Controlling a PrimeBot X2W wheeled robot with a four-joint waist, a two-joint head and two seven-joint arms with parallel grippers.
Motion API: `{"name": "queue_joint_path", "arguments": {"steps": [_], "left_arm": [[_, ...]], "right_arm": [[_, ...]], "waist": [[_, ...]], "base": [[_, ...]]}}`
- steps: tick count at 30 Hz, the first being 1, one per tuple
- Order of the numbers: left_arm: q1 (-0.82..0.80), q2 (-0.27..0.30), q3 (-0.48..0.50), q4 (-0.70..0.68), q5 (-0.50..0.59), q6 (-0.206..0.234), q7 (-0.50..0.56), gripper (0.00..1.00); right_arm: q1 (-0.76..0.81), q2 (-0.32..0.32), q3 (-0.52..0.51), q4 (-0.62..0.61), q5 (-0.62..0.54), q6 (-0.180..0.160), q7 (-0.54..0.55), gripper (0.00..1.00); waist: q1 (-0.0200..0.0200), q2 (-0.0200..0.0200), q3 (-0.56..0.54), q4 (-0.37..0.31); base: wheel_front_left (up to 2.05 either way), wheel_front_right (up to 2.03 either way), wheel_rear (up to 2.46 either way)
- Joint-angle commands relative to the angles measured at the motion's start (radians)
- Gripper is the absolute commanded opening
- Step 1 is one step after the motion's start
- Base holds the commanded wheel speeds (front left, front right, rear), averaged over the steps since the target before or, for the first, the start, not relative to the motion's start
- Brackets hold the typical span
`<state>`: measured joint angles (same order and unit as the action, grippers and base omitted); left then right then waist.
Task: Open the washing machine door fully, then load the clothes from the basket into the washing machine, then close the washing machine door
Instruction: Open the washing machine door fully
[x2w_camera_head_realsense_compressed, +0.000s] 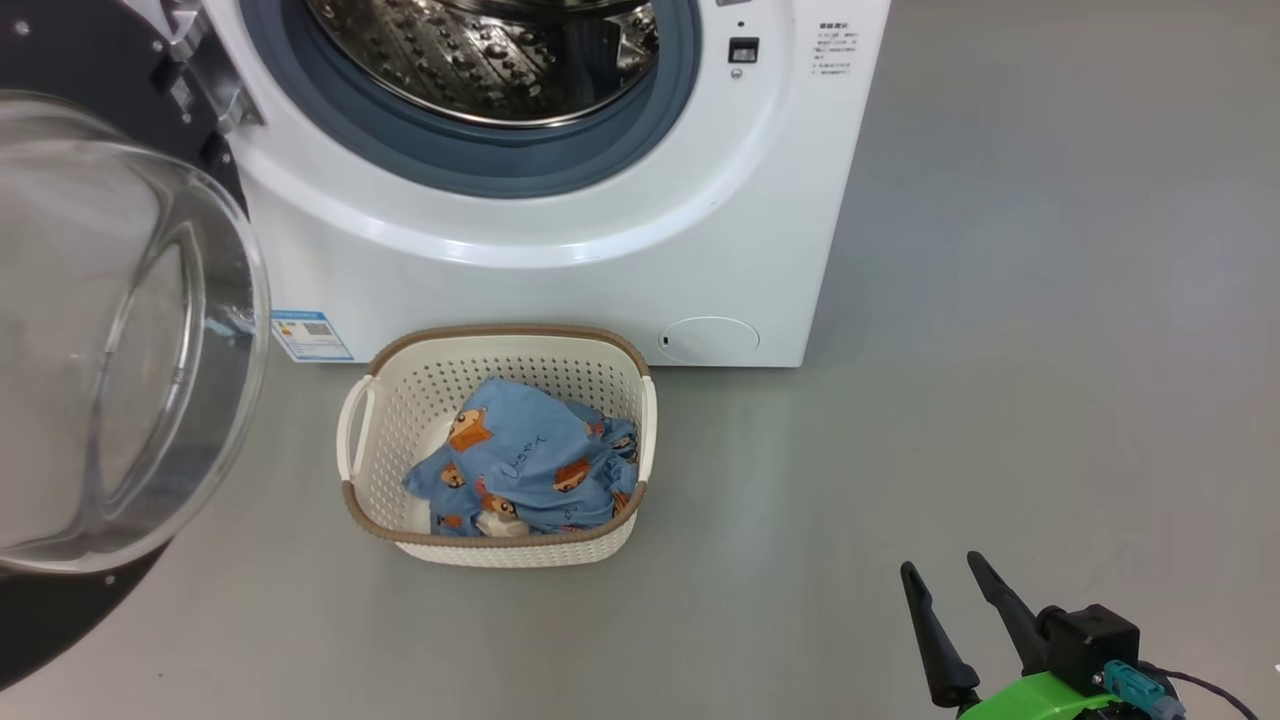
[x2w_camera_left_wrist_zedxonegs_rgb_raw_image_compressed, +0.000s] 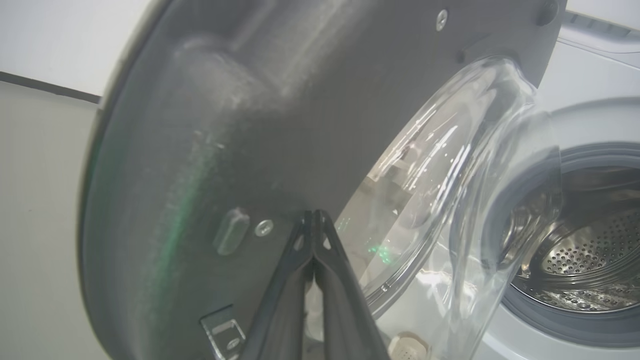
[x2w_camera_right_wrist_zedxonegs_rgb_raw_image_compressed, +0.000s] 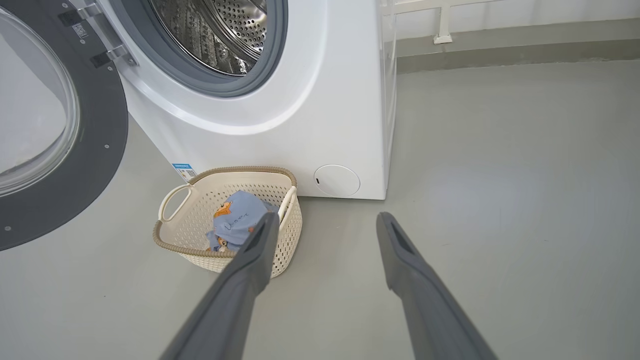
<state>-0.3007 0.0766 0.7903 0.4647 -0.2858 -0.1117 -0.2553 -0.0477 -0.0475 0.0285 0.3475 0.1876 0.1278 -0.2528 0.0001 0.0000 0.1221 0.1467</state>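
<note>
On the floor (x2w_camera_head_realsense_compressed: 1000, 350), close before the washing machine (x2w_camera_head_realsense_compressed: 600, 290), your basket (x2w_camera_head_realsense_compressed: 505, 330) holds the clothes (x2w_camera_head_realsense_compressed: 530, 460) in a heap. From the right gripper (x2w_camera_head_realsense_compressed: 940, 562), fingers spread wide and empty, that heap lies ahead and to the left; I judge this arm the nearer. The left gripper (x2w_camera_left_wrist_zedxonegs_rgb_raw_image_compressed: 313, 216), pinched shut on nothing, points at the inner face of the washing machine door (x2w_camera_left_wrist_zedxonegs_rgb_raw_image_compressed: 200, 125), which hangs swung out leftward, clear of the drum (x2w_camera_head_realsense_compressed: 500, 50).

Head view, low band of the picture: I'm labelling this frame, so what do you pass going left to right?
washing machine door → blue label sticker → basket → round flap → right gripper
</note>
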Motion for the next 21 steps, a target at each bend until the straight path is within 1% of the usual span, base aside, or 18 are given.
{"name": "queue_joint_path", "arguments": {"steps": [1, 6, 13, 21], "left_arm": [[-0.035, 0.067, 0.029, -0.015, 0.018, -0.002, -0.006, 0.00], [-0.065, 0.100, 0.044, 0.028, 0.046, -0.009, -0.006, 0.00], [-0.093, 0.130, 0.087, 0.079, 0.068, -0.013, -0.006, 0.00], [-0.115, 0.151, 0.092, 0.087, 0.095, -0.018, -0.006, 0.00]], "right_arm": [[-0.041, -0.003, 0.032, -0.018, -0.003, 0.003, -0.009, 1.00], [-0.043, -0.003, 0.031, -0.017, -0.012, 0.003, -0.009, 1.00], [-0.049, -0.003, 0.036, -0.015, -0.015, 0.003, -0.009, 1.00], [-0.056, -0.003, 0.031, -0.014, -0.012, 0.003, -0.009, 1.00]], "waist": [[-0.0001, 0.0000, 0.005, -0.005], [-0.0001, 0.0000, 0.014, -0.013], [-0.0001, 0.0000, 0.022, -0.021], [-0.0001, 0.0000, 0.027, -0.016]], "base": [[0.00, 0.00, 0.00], [0.00, 0.00, 0.00], [0.00, 0.00, 0.00], [0.00, 0.00, 0.00]]}}
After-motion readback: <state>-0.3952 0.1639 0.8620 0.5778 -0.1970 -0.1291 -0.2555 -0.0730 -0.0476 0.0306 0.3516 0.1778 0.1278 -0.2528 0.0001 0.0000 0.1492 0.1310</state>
